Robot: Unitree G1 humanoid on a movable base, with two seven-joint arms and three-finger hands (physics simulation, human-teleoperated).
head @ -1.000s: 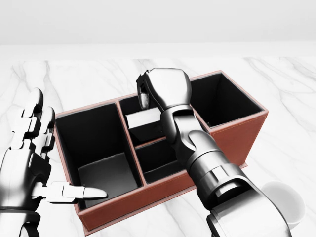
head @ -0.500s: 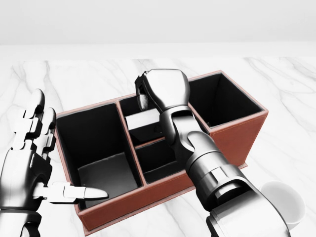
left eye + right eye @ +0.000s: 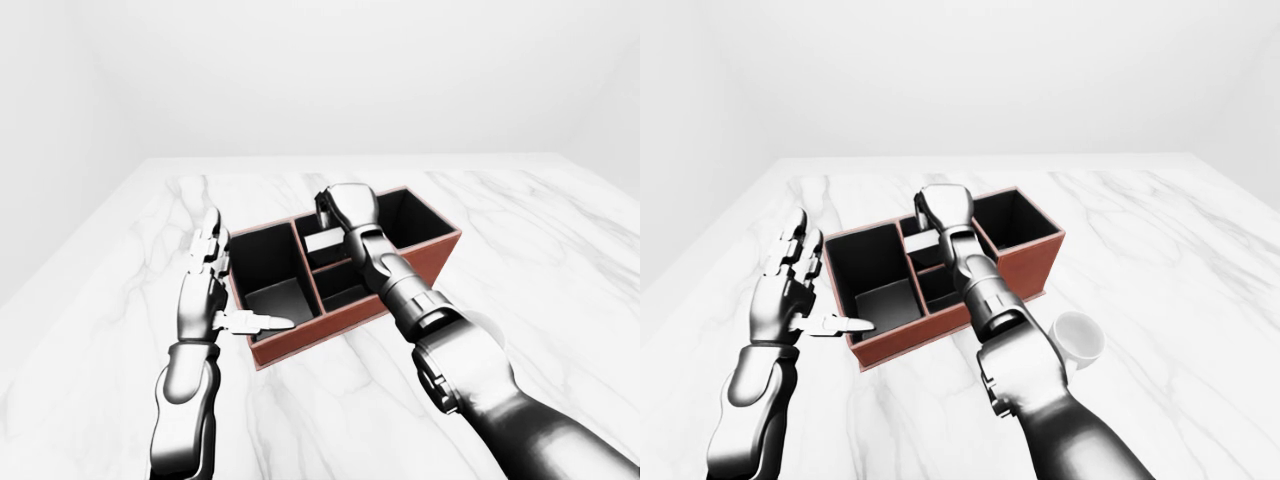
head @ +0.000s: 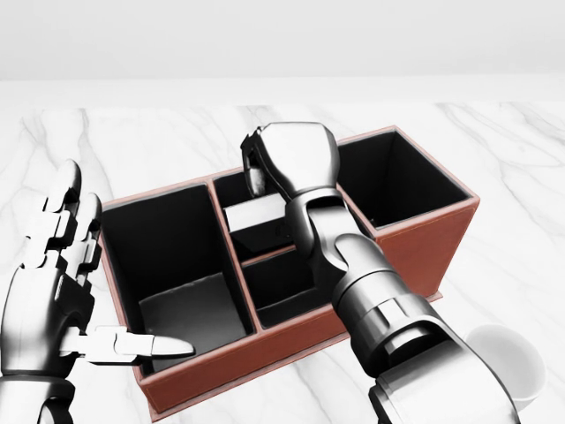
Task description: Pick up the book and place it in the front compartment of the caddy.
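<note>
A white marble table (image 4: 132, 141) carries a red-brown caddy (image 4: 415, 252) with black compartments. The right hand (image 4: 291, 163) hangs over the caddy's upper middle compartment, where the book (image 4: 256, 216) stands, fingers curled down at its top edge; whether they grip it I cannot tell. The left hand (image 4: 53, 283) is spread flat by the caddy's left end, and a small white cup (image 3: 1077, 337) sits lower right.

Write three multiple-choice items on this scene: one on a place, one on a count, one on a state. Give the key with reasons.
1. In the head view, where is the book?
A. On the table
B. In the caddy's upper middle compartment
C. In the cup
2. How many compartments has the caddy?
A. Two
B. Four
C. Six
3. How is the left hand?
A. Open, beside the caddy
B. Shut on the cup
C. Out of view

Key: B, the book stands under the right hand; B, dividers make four; A, its fingers are spread.
</note>
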